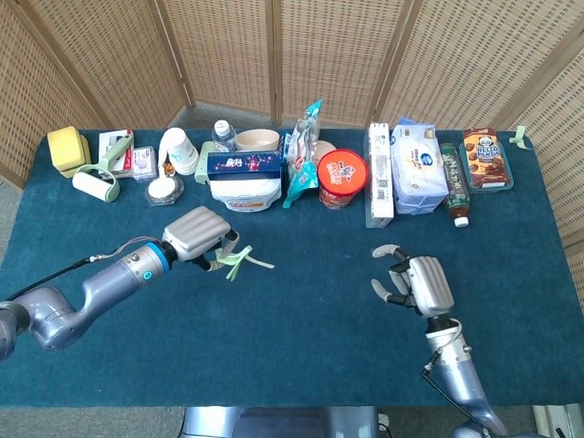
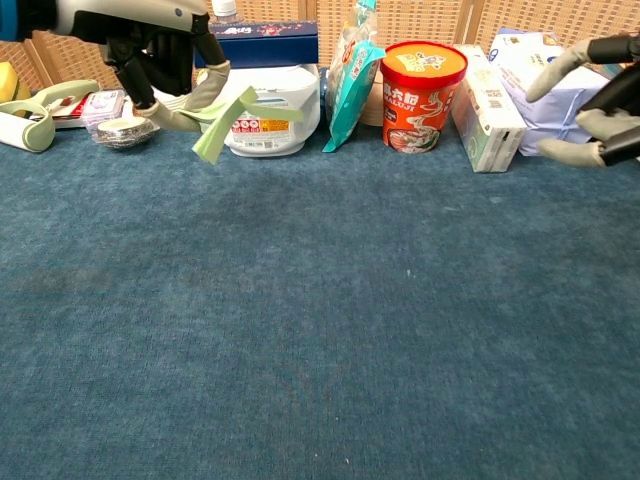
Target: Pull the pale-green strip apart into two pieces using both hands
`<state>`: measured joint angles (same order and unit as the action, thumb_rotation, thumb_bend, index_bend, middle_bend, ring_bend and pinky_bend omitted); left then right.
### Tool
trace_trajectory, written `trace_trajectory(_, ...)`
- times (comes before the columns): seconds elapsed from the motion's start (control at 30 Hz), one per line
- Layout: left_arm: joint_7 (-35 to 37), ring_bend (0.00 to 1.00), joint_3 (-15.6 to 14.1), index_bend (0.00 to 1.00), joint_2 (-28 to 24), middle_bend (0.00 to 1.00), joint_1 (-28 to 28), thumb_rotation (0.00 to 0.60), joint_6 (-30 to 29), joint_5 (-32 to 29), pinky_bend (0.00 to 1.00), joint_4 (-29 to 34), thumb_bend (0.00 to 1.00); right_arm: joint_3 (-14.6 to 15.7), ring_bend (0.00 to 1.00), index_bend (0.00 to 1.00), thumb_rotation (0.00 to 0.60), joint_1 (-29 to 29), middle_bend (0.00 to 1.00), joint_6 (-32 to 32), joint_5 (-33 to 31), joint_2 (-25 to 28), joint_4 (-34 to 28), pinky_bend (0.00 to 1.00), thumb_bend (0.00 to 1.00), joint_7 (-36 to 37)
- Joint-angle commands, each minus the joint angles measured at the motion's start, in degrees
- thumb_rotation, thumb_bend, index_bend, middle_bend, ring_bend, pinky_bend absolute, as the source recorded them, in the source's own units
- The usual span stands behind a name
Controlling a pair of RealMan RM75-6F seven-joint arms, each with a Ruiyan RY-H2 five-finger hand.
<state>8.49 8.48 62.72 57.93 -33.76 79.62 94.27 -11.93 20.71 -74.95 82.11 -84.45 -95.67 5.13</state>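
left hand (image 1: 199, 235): pinches pale-green strip (image 1: 239, 261) | right hand (image 1: 415, 285): released, fingers spread | strip: light, limp; grasp free end

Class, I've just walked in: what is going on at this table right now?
The robot's left hand holds the pale-green strip above the blue table, in front of a row of groceries. Its right hand hangs open, well off to the side, touching nothing. The strip is in one piece, so the two-handed pull has not begun.
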Motion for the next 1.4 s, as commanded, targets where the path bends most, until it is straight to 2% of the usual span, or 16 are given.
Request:
trace_trajectory(0.03, -0.78, 1.0, 0.33, 0.64, 1.03, 1.0, 0.58, 0.6, 0.34, -0.99, 1.0, -0.41, 0.41, -0.38, 0.99, 0.4, 0.6, 0.53, 1.0, 0.31, -0.28, -0.58, -0.46, 0.94, 0.3, 0.29)
trace_trajectory(0.8, -5.76, 1.0, 2.25, 0.64, 6.13, 1.0, 3.71, 0.6, 0.67, -8.78, 1.0, -1.83, 0.41, -3.23, 0.99, 0.4, 0.6, 5.71, 1.0, 1.92, -3.18, -9.28, -0.47, 0.94, 0.3, -1.35)
trace_trajectory(1.4, -10.01, 1.0, 2.38, 0.64, 7.93, 1.0, 5.93, 0.6, 0.72, -14.3, 1.0, -1.7, 0.41, -4.49, 0.99, 0.42, 0.6, 8.63, 1.0, 3.26, -5.99, -12.96, 0.52, 0.94, 0.3, -4.58)
